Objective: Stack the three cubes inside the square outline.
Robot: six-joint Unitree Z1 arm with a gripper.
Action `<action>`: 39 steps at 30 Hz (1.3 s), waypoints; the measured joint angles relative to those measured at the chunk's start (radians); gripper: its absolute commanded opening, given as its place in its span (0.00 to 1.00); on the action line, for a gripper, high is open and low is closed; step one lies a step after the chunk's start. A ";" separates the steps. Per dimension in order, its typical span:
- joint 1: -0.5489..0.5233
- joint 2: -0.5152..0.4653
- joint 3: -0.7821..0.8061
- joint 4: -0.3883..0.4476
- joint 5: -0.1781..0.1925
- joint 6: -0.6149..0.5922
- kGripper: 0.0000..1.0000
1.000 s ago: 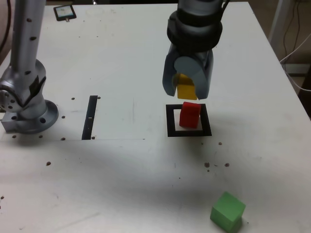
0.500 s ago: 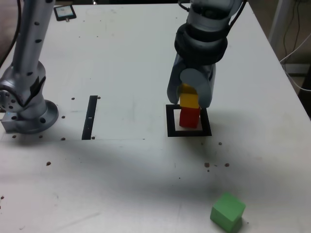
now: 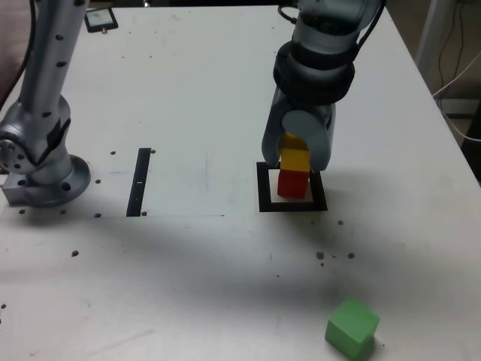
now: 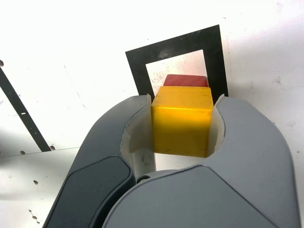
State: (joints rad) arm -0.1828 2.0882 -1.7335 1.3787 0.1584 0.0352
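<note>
Claw (image 3: 294,154): clamped on yellow cube (image 3: 294,159), set atop red cube (image 3: 292,183) inside square outline (image 3: 264,194); green cube (image 3: 352,328): loose on desk (image 3: 188,90), well apart, near front edge.

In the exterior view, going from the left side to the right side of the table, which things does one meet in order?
Arm base → narrow black strip → square outline with the red cube and yellow cube stacked in it, the hand on the yellow one → green cube.
</note>
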 measured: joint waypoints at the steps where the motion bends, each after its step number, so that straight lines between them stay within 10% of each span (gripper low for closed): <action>1: 0.000 0.003 0.000 -0.001 0.000 0.000 0.33; 25: -0.002 0.009 0.014 0.008 -0.004 0.007 0.98; 39: -0.199 -0.136 -0.011 0.015 0.031 -0.032 1.00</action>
State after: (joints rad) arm -0.3820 1.9518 -1.7442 1.3938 0.1890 0.0034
